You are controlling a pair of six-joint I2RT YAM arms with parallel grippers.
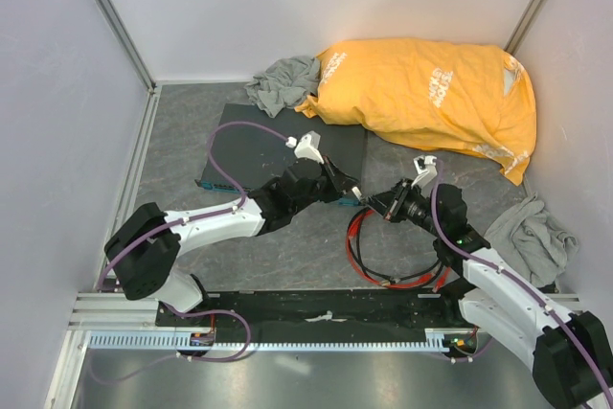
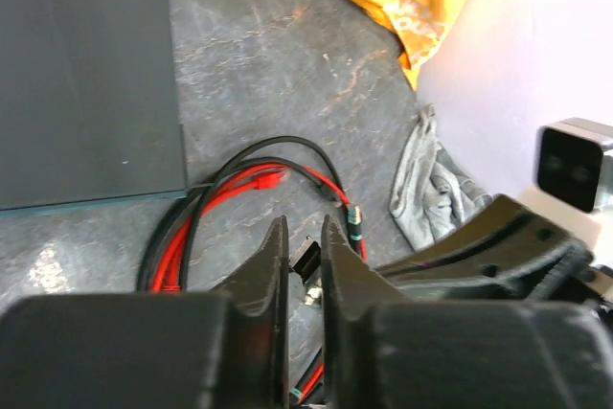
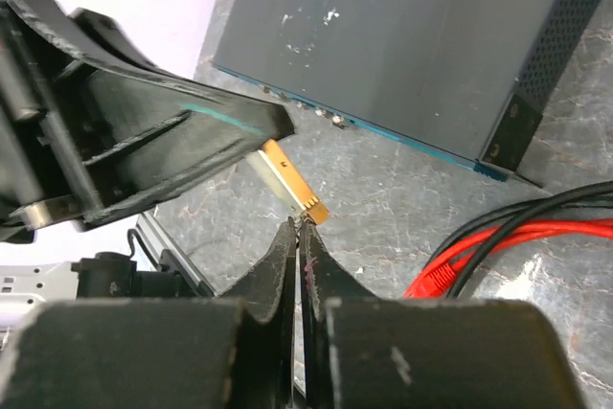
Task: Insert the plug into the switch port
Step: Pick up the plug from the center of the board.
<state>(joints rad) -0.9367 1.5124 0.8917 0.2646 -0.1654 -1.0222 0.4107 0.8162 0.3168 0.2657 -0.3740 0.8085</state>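
The switch is a flat dark grey box; its ports sit along the blue-green front edge. The plug is a small clear and gold connector hanging above the table in front of that edge. My left gripper is shut on its rear part, with a dark piece showing between the narrow jaws. My right gripper is shut, its tips closed on each other at the plug's gold front corner. The red cable lies coiled on the table below both grippers. Which socket the plug faces cannot be told.
A big orange bag lies at the back right with a grey cloth beside it. Another grey cloth lies at the right wall. A black cable loops with the red one. White walls close in three sides.
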